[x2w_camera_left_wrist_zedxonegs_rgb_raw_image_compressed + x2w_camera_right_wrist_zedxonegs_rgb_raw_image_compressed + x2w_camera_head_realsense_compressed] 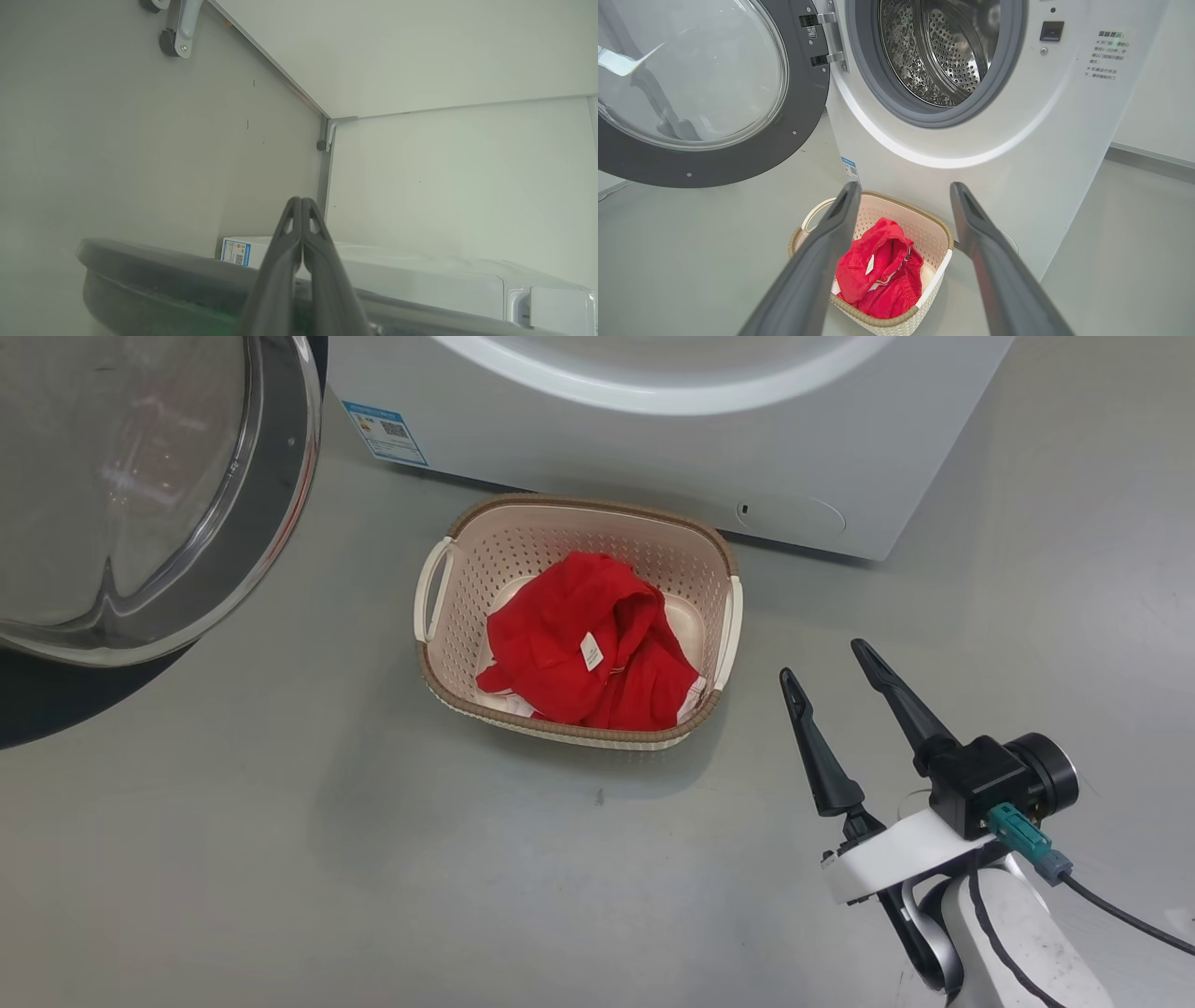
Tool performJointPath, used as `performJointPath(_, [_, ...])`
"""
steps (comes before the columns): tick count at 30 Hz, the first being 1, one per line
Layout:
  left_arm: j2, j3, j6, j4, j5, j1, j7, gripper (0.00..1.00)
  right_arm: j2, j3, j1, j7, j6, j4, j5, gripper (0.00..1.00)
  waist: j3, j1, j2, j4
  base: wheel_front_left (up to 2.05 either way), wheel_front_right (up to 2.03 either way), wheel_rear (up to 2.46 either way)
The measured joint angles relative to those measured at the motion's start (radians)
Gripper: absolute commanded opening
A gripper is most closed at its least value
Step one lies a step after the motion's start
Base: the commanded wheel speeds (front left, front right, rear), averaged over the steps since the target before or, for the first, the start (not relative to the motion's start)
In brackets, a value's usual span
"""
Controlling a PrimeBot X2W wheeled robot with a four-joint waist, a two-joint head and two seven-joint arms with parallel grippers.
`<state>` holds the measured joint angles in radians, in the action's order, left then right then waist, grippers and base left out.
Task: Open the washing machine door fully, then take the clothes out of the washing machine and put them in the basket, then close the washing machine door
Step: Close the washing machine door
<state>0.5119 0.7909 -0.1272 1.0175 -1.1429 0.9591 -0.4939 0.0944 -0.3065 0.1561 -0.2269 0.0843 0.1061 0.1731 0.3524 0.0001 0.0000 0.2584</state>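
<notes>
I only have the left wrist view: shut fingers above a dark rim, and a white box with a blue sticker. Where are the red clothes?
Observer: The bright red fabric clothes lie bunched inside the small cream perforated plastic basket, which stands on the floor in front of the big white front-loading washing machine.
Operator: Does any laundry show in the machine?
Observer: None in the part that the right wrist view takes in. There the perforated steel drum shows bare metal behind its grey rubber ring.
</notes>
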Motion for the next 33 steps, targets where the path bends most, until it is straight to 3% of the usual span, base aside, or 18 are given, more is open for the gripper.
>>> performJointPath(12, [0.026,-0.026,0.000,0.035,0.010,0.018,-0.060,0.00,-0.002,0.000,0.006,-0.008,0.000,0.010,0.000,1.00,-0.005,-0.0001,0.0000,-0.003,0.00,0.00,0.00])
performJointPath(24, [0.014,-0.081,0.002,0.050,0.036,0.019,-0.136,0.00,-0.005,0.006,0.007,-0.012,-0.007,0.034,0.005,1.00,-0.047,-0.0001,0.0000,0.006,0.00,0.00,0.00])
performJointPath(33, [-0.009,-0.136,0.040,0.050,0.046,0.019,-0.240,0.00,-0.008,0.004,0.005,-0.016,-0.007,0.048,0.011,1.00,-0.082,-0.0001,0.0000,0.017,0.00,0.00,0.00])
